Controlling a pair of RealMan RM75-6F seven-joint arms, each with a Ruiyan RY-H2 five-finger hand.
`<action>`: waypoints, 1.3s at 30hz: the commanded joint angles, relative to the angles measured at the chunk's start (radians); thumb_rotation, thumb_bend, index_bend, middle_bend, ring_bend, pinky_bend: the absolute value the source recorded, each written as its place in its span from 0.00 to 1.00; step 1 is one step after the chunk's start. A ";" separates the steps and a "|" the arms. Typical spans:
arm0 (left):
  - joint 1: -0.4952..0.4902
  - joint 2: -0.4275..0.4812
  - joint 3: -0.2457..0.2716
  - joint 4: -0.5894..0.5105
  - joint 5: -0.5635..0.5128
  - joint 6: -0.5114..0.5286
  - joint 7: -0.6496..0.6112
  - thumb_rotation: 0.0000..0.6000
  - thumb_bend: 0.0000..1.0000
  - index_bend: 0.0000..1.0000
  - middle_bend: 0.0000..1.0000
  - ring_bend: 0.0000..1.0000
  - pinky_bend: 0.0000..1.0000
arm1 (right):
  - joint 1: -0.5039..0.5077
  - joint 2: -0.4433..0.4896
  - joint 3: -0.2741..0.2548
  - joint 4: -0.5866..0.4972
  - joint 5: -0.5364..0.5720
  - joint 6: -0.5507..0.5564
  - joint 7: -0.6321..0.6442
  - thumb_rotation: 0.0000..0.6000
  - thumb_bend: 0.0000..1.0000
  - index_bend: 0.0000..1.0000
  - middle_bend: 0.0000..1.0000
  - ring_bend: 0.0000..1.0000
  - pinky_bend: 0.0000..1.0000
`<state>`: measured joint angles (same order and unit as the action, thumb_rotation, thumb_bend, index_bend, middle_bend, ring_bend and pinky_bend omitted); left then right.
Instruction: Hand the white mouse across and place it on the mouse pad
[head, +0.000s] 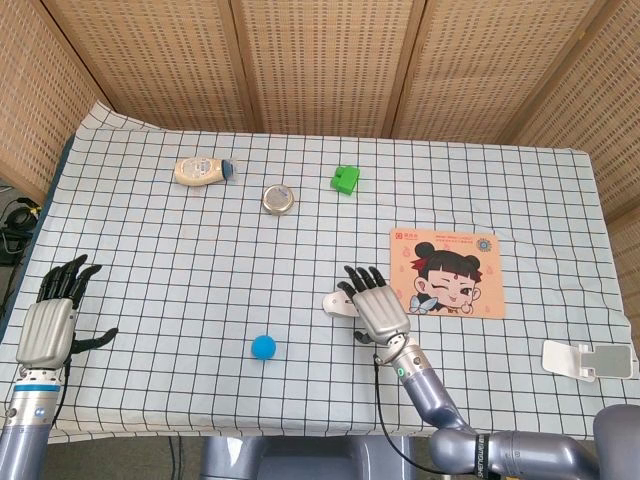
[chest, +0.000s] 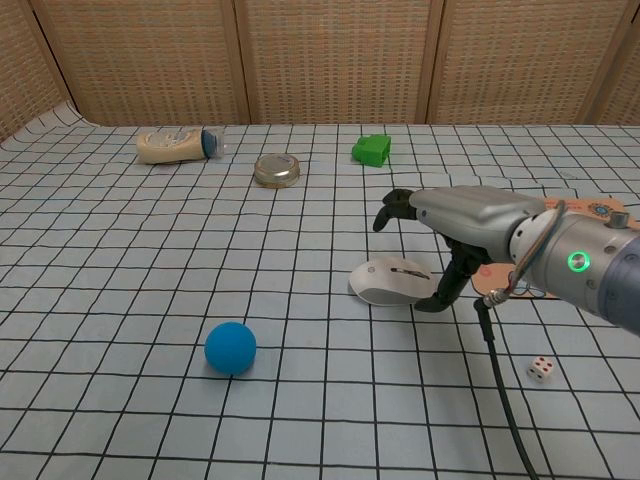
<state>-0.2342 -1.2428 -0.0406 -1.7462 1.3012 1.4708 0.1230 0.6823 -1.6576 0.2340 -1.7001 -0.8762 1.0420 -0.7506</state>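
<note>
The white mouse (chest: 385, 282) lies on the checked cloth just left of the cartoon mouse pad (head: 462, 268). My right hand (chest: 462, 215) hangs over the mouse with its fingers spread and holds nothing. Its thumb points down beside the mouse's right end. From the head view the right hand (head: 375, 308) covers only the right end of the mouse (head: 334, 303). My left hand (head: 50, 322) rests open at the table's left front edge, far from the mouse. The chest view does not show it.
A blue ball (chest: 230, 347) sits in front and left of the mouse. A small die (chest: 541, 369) lies near the front right. Farther back are a green block (head: 345, 179), a round tin (head: 279, 199) and a lying bottle (head: 203, 171). A white stand (head: 585, 358) sits at the right edge.
</note>
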 joint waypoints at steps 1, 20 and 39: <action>0.002 0.000 -0.002 -0.001 0.003 -0.003 -0.001 1.00 0.13 0.14 0.00 0.00 0.00 | 0.025 -0.027 0.002 0.033 0.025 -0.001 -0.009 1.00 0.38 0.20 0.07 0.00 0.00; 0.013 0.000 -0.025 0.002 0.010 -0.050 -0.017 1.00 0.13 0.14 0.00 0.00 0.00 | 0.126 -0.101 0.004 0.168 0.155 -0.018 -0.016 1.00 0.34 0.24 0.07 0.00 0.00; 0.022 0.001 -0.039 0.002 0.013 -0.070 -0.025 1.00 0.13 0.14 0.00 0.00 0.00 | 0.136 -0.120 -0.038 0.246 0.087 -0.009 0.057 1.00 0.36 0.52 0.45 0.43 0.49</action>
<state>-0.2121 -1.2418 -0.0797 -1.7445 1.3138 1.4007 0.0978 0.8231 -1.7812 0.2038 -1.4554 -0.7661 1.0245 -0.7096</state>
